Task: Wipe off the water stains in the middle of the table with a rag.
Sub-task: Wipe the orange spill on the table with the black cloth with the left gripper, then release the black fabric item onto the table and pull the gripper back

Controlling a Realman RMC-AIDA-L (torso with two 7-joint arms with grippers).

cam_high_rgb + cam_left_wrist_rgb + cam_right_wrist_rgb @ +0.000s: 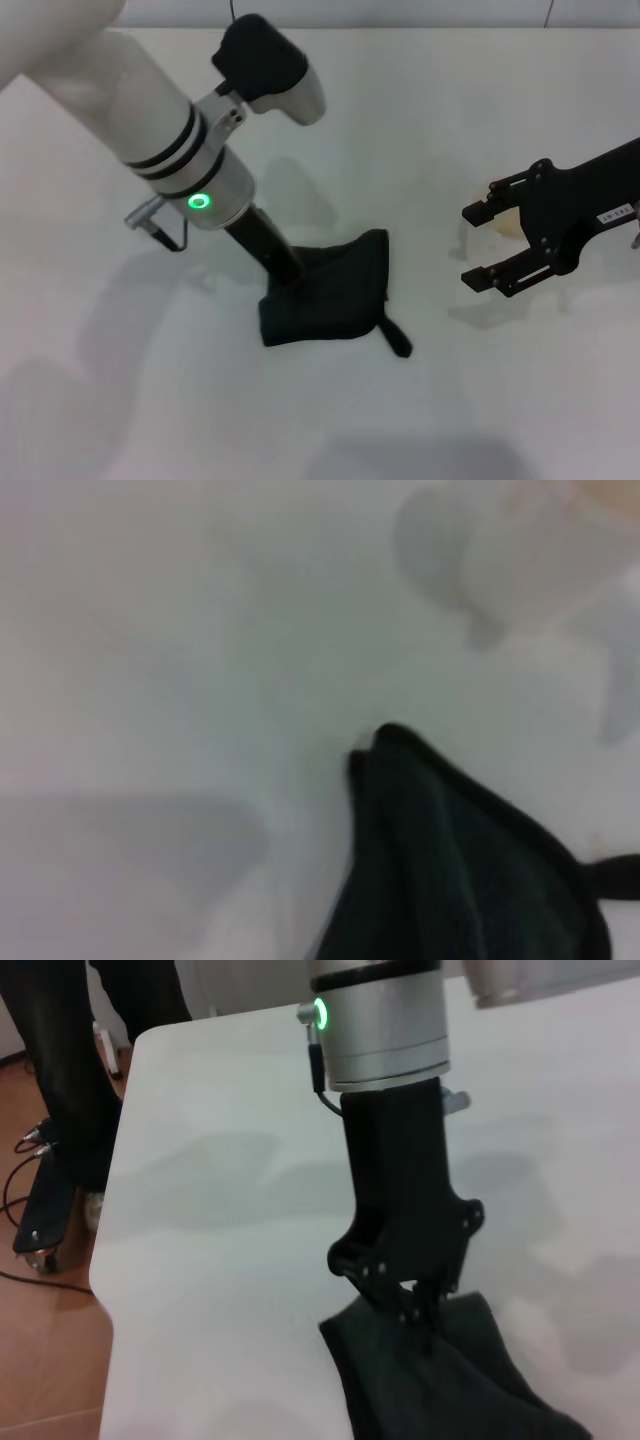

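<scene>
Rag (330, 295) strap-tail points toward robot — left end effector (420, 1312) pinching.

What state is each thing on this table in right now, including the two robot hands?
rag: lying crumpled on the table, pinched at one edge, strap tail trailing free.
left end effector: down on the rag, fingers shut on its edge.
right end effector: off to the side above the table, open, holding nothing.
table: white, faint shadows near the right end effector; no clear orange blot visible.
green light: lit on the left arm's wrist.
</scene>
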